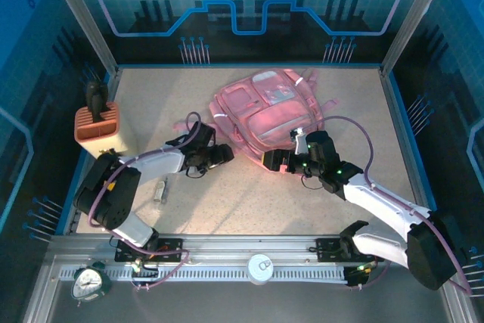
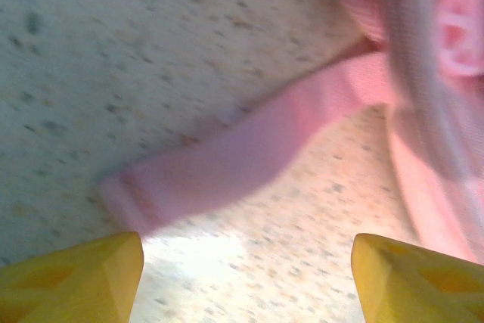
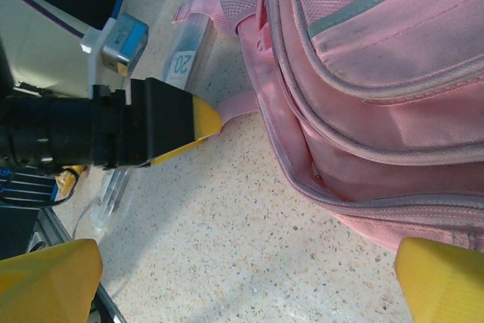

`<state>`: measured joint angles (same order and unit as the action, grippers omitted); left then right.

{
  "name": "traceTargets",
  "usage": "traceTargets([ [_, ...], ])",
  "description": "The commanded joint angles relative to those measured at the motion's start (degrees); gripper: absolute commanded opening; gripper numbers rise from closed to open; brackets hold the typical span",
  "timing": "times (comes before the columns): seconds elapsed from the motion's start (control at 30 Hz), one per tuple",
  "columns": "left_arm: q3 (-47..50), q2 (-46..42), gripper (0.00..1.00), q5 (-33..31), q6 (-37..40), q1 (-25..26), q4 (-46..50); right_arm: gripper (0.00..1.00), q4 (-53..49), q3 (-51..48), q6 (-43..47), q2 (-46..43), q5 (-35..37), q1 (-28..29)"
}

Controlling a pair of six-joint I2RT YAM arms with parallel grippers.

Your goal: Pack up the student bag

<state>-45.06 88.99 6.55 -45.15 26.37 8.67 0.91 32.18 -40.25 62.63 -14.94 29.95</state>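
The student bag (image 1: 268, 111) is lying flat on the table (image 1: 249, 217), just toward 12 o'clock from the table's middle, with its pockets facing up; in the right wrist view its zips are looking closed, so packing is, by my judgement, only beginning. A pink strap (image 2: 227, 164) is trailing from the bag's 7 o'clock corner across the bare surface. The left gripper (image 1: 227, 155) is hovering at that corner, its yellow fingers spread wide with the strap lying ahead of them and nothing between them yet; the right gripper (image 1: 270, 161) is sitting at the bag's 6 o'clock edge, likewise spread and holding nothing, facing the bottom seam.

The step in hand is probably getting hold of the bag so it can be opened. To do it well, the left gripper should be coming down square across the strap, taking its full width rather than one edge; soft webbing is likely to slip or fold otherwise. The right should be pinning the bag's lower seam so the fabric is not sliding toward 12 o'clock.

Farther out, an orange ribbed box (image 1: 97, 122) is standing at 9 o'clock; a small bottle (image 1: 160, 189) is lying at 7 o'clock.
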Motion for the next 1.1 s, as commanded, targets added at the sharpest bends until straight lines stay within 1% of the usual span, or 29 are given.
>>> traceTargets([
  [0.0, -0.7, -6.3, 0.74, -1.3, -2.0, -0.2, 1.8, 1.0, -0.6, -0.2, 0.5, -0.3, 0.6, -0.3],
  [0.07, -3.0, -7.2, 0.74, -6.9, 2.1, -0.8, 8.7, 1.0, -1.3, 0.2, 1.0, 0.0, 0.5, -0.4],
  [0.13, -5.4, -6.1, 0.74, -9.3, 6.7, -3.3, 14.3, 1.0, -1.7, 0.6, 1.4, 0.4, 0.4, -0.4],
  [0.2, -6.4, -4.8, 0.75, -10.7, 9.7, -7.0, 17.4, 1.0, -1.7, 0.9, 1.5, 0.9, -0.1, -0.4],
  [0.27, -5.5, -4.1, 0.79, -10.6, 12.1, -10.5, 16.4, 1.0, -1.5, 1.0, 1.5, 1.3, -0.4, -0.5],
  [0.37, -5.2, -2.0, 0.86, -8.3, 14.7, -14.5, 14.6, 1.0, -1.5, 1.0, 0.7, 1.5, 0.0, -0.4],
  [0.4, -5.5, -0.8, 0.87, -8.6, 15.5, -15.3, 14.2, 1.0, -1.3, 0.9, 0.6, 1.6, -0.1, -0.5],
  [0.53, -7.0, 3.8, 0.88, -9.0, 17.5, -16.9, 12.3, 1.0, -1.0, 0.9, 0.5, 1.9, 0.3, -0.6],
  [0.7, -8.6, 9.2, 0.88, -5.4, 16.5, -16.9, 11.2, 1.0, -1.2, 2.0, 0.4, 3.2, 0.0, -1.0],
  [0.83, -3.3, 6.5, 0.87, -1.0, 11.9, -15.9, 7.2, 1.0, -0.2, 2.3, -0.1, 4.1, -0.4, -1.0],
  [0.9, 0.5, 4.3, 0.87, 1.2, 9.1, -13.9, 4.4, 1.0, -0.3, 2.4, 0.3, 4.7, -0.4, -1.0],
  [0.97, 1.6, 3.2, 0.87, -0.3, 6.9, -11.0, 5.9, 1.0, -1.2, 2.9, 0.8, 5.4, 0.1, -1.0],
  [1.07, 3.0, 1.8, 0.87, -0.3, 2.6, -5.8, 5.4, 1.0, -4.7, 5.0, 2.0, 6.5, 1.6, -1.0],
])
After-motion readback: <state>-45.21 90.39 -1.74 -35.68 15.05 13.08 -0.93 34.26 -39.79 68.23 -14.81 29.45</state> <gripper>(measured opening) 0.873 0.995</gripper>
